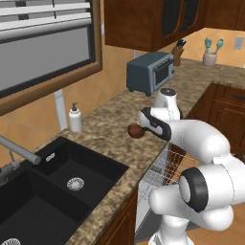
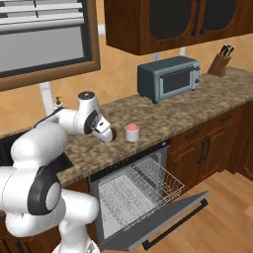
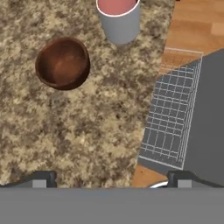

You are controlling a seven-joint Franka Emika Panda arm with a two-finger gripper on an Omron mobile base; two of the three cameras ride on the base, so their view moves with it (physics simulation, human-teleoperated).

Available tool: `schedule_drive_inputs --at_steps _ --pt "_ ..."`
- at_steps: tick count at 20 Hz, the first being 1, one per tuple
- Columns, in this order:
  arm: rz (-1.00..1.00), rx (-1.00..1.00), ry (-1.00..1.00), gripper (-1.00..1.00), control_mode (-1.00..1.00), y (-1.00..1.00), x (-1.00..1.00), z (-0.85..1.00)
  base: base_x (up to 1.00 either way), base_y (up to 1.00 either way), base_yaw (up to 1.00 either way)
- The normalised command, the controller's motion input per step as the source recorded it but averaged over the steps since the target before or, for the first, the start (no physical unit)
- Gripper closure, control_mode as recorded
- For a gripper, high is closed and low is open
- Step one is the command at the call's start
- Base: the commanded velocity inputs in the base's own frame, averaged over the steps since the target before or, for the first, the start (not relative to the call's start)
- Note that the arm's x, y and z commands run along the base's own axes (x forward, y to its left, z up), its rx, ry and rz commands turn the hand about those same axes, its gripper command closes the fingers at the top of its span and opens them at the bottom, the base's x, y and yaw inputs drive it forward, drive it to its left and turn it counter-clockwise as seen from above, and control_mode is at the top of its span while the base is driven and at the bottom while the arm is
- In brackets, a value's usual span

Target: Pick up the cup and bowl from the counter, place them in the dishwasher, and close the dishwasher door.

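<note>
Nearest to the hand camera, the two dark fingertips of the gripper [image 3: 111,179] are seen far apart with nothing between them, so the tool is open and empty above the counter [image 3: 87,131]. The bowl [image 3: 63,62] lies on the speckled stone beyond the left fingertip, and the cup [image 3: 119,19] stands upright just beside it, a little farther and to the right; the two are near but are not touching. From the right base view, the gripper [image 2: 107,132] is held low over the counter [image 2: 163,116], close to the bowl [image 2: 113,133], with the cup [image 2: 132,132] just to the right of it. The dishwasher [image 2: 131,197] is open below the counter edge, its white rack pulled out and the dishwasher door [image 2: 163,217] folded down towards the floor. The step in hand is judged to be the first pick, probably of the bowl. To do it well, the fingers should be brought over the bowl rim and lowered so that one finger goes inside and one outside the wall. The cup should not be knocked during the descent, since it stands so near.
</note>
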Motion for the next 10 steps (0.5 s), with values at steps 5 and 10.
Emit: schedule_drive_inputs --at_steps 5,10 --pt "-0.14 0.2 0.0 -1.0 -1.0 0.0 0.31 -0.12 0.0 0.0 0.0" --pt "-0.01 0.03 0.0 -1.0 -1.0 -0.03 0.46 -0.23 0.0 0.0 0.0"
